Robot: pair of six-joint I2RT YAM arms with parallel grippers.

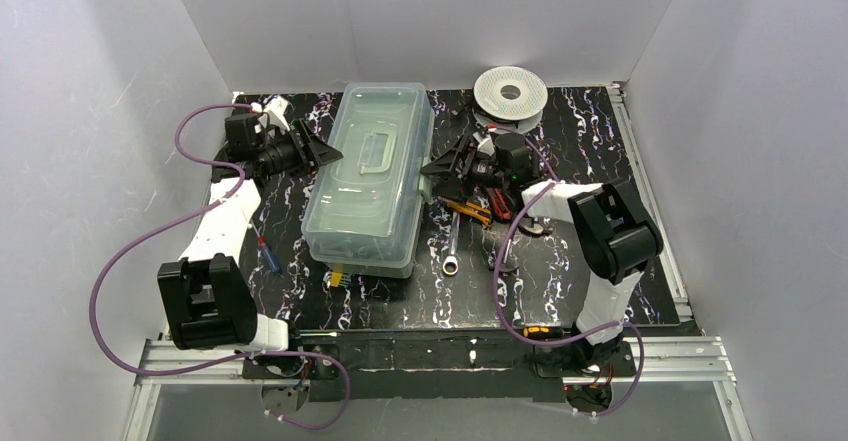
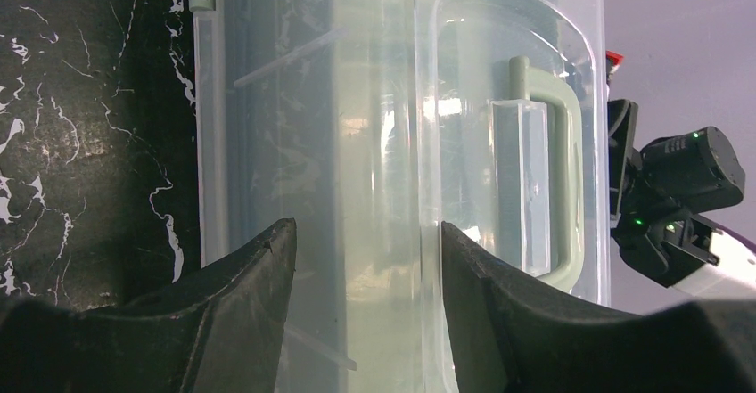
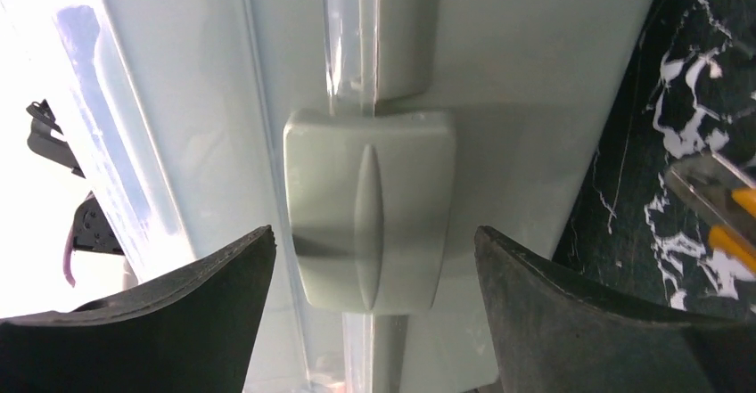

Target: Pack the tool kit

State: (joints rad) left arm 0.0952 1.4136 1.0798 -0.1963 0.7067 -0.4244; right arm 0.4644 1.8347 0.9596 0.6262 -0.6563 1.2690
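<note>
At the toolbox latch, right gripper gapes open; can't tell if left gripper grips, so prying could skid it.

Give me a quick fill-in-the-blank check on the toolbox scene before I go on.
The right claw points at the ____ on the toolbox. Its lid is ____. The wrench lies outside it, on the robot's ____ side. The round spool is ____ in colour.
Missing words: latch; closed; right; white.
</note>
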